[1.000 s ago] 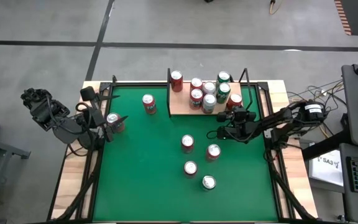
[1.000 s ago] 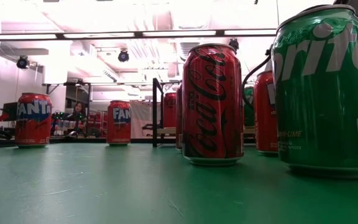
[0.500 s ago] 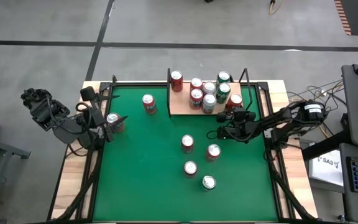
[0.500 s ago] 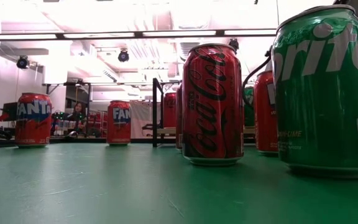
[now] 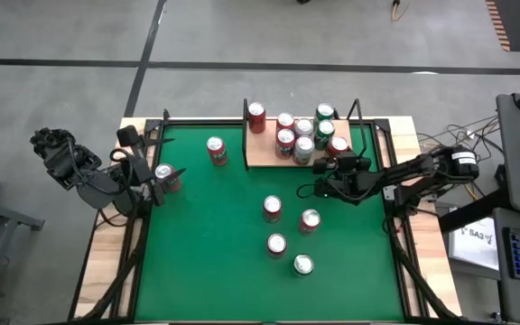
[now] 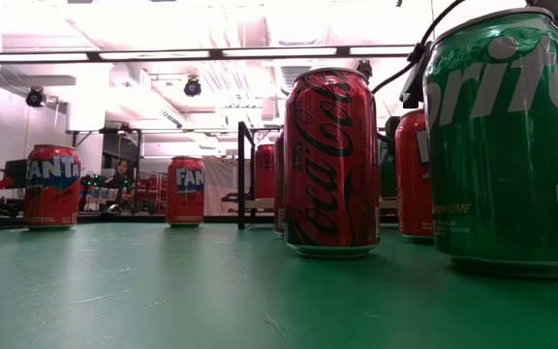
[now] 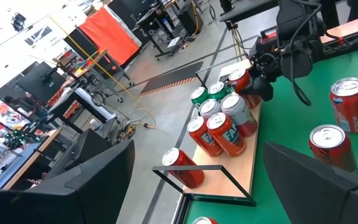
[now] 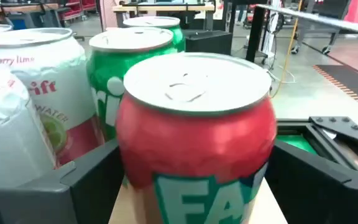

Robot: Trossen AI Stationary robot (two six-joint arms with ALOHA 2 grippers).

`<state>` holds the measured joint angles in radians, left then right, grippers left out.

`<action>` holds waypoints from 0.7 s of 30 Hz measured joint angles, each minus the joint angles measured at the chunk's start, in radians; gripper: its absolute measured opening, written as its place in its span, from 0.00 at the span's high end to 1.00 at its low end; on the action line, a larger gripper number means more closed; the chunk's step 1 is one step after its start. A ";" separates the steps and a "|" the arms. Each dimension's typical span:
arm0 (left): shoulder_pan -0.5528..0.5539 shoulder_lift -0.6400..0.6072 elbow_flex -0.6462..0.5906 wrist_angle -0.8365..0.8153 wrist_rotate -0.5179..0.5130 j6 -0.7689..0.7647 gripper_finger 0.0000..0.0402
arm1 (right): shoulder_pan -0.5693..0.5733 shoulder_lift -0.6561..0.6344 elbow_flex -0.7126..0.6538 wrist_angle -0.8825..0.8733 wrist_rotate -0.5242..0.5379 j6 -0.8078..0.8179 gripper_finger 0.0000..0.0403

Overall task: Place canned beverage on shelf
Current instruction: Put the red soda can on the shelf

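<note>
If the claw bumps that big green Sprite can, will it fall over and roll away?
The green Sprite can stands upright on a flat base, so a low nudge would probably slide it. A high bump might tip it; being round, it would likely roll. Its shiny side looks slippery.

A robotics lab or workshop: bare concrete floor [image 5: 242, 36], ceiling strip lights [image 6: 279, 51], cluttered workbenches [image 7: 48, 134], loose cables [image 5: 441, 140], and a green felt surface [image 5: 224, 253] mounted on a metal frame.
</note>
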<state>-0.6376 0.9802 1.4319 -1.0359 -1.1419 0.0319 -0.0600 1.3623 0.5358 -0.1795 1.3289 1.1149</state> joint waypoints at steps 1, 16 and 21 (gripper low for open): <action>0.000 0.000 0.000 0.000 0.000 0.000 0.16 | 0.000 -0.009 0.000 -0.009 0.001 -0.002 0.16; 0.000 0.000 0.000 0.000 0.001 -0.007 0.16 | 0.000 -0.241 0.000 -0.025 0.014 -0.214 0.16; 0.000 0.000 0.000 0.000 0.001 -0.020 0.16 | 0.000 -0.338 0.000 -0.025 -0.017 -0.275 0.16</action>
<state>-0.6376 0.9802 1.4319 -1.0359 -1.1412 0.0122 -0.0597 1.0238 0.5355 -0.2041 1.3120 0.8400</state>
